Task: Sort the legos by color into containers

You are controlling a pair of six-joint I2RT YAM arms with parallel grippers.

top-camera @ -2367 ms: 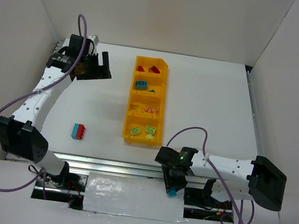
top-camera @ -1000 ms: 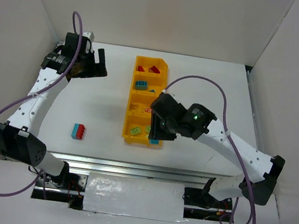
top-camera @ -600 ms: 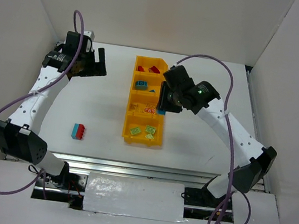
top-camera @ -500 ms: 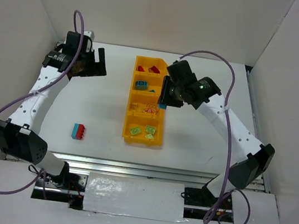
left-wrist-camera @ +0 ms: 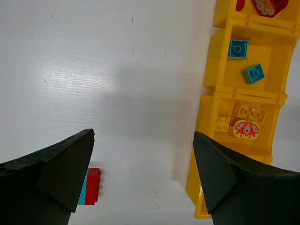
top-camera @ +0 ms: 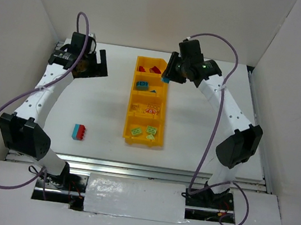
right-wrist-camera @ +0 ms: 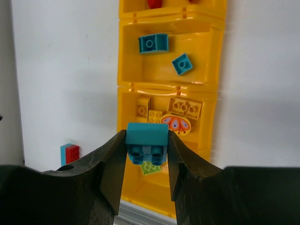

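My right gripper (top-camera: 167, 77) is shut on a teal-blue lego (right-wrist-camera: 147, 139), held above the right rim of the yellow-orange bin (top-camera: 131, 95) beside its far compartments. In the right wrist view the bin (right-wrist-camera: 216, 56) holds two teal bricks (right-wrist-camera: 153, 43) in one compartment, yellow bricks (right-wrist-camera: 184, 108) in the one after it and a green brick (right-wrist-camera: 151, 168) in the nearest. Red bricks (top-camera: 156, 70) lie in the far compartment. A joined red-and-teal brick (top-camera: 79, 132) lies on the table left of the bin. My left gripper (top-camera: 102, 67) is open and empty, high over the far left.
White walls close the table on three sides. A metal rail (top-camera: 130, 170) runs along the front edge. The left wrist view shows the bin (left-wrist-camera: 211, 70) at right and the red-and-teal brick (left-wrist-camera: 91, 186) by my left finger.
My right arm has swung from the front edge up along the bin's right side to its far end, carrying the teal lego. My left arm has barely moved.
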